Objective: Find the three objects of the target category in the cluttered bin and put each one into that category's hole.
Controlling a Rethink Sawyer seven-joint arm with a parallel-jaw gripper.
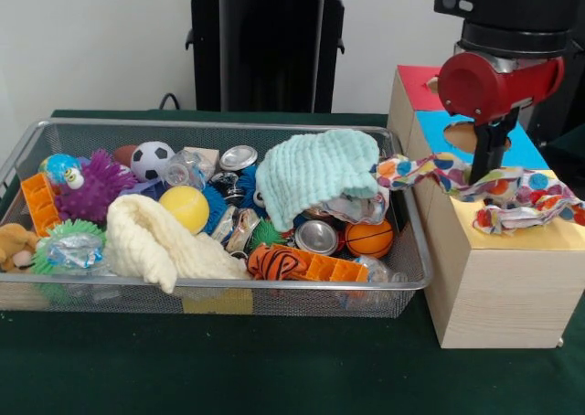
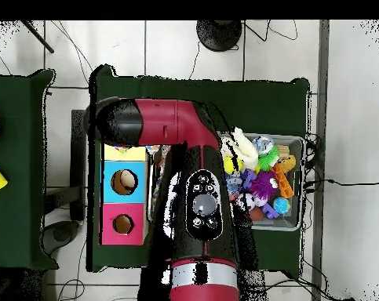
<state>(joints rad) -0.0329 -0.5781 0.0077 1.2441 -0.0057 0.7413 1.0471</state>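
**Spotted cloth lies over the box top**

Here I see my big red and black arm (image 2: 194,196) first. From above it stretches from the bottom edge up over the table, then bends sideways over the box, hiding a lot of the bin. From the front, the red wrist hangs over the box, and the dark gripper (image 1: 484,164) points straight down from it.

Next is the wire bin (image 1: 210,301), full of mixed things. A mint green cloth (image 1: 315,173) is heaped at its right end, and a cream cloth (image 1: 155,241) sags over the front part. Around them sit a purple spiky ball (image 1: 91,191), a yellow ball (image 1: 185,207), a soccer ball (image 1: 151,157), a small basketball (image 1: 369,239) and shiny cans (image 1: 316,237).

The wooden box (image 1: 484,287) stands just beside the bin. Its top has red, blue and yellow parts.

The spotted cloth (image 1: 521,191) lies over the yellow part, with one end reaching toward the bin's rim. The gripper comes down right into this cloth. I cannot tell if it is pinching the cloth or not.
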